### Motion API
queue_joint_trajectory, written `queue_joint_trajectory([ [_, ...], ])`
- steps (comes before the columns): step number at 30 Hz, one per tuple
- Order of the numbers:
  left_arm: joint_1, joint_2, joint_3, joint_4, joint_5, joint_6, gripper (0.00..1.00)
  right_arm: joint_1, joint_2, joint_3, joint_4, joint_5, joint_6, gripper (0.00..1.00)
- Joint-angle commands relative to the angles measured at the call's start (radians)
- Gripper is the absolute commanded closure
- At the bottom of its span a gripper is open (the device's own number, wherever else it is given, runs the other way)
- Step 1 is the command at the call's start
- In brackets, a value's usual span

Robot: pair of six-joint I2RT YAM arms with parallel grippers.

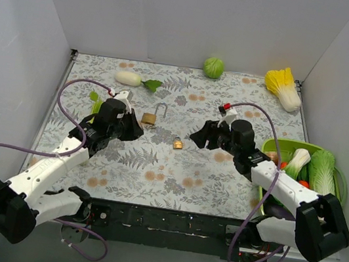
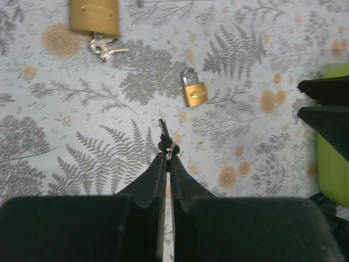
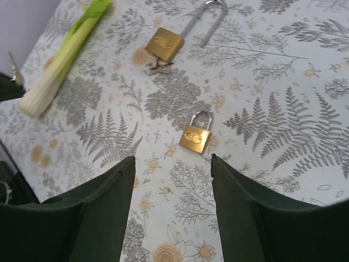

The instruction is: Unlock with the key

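Left tool [image 2: 165, 155] tight on the key [image 2: 163, 131]; right tool [image 3: 172, 159] wide, small padlock [image 3: 195, 136] just ahead amid patterned tabletop [image 3: 283, 109]

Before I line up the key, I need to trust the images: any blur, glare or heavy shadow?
Top view: even light, soft shadows, small padlock tiny. Left wrist view: key crisp, left gripper dark and featureless. Right wrist view: small padlock sharp, no glare; right gripper dark, slightly soft.
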Motion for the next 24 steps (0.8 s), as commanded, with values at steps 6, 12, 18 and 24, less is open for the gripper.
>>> queue_joint_trajectory([
  [6,-0.070,-0.094,-0.188,0.477,0.292,-0.079,1.00,0.015,-0.201,-0.157,0.195,-0.254,0.286,0.32],
  [12,-0.156,-0.104,-0.277,0.707,0.315,-0.083,1.00,0.070,-0.339,-0.214,0.216,-0.126,0.397,0.34],
  [18,-0.225,-0.047,-0.276,0.744,0.278,-0.086,1.00,0.113,-0.326,-0.199,0.246,-0.070,0.383,0.39],
  [24,-0.297,0.011,-0.251,0.749,0.217,-0.095,1.00,0.196,-0.275,-0.133,0.235,-0.016,0.313,0.47],
])
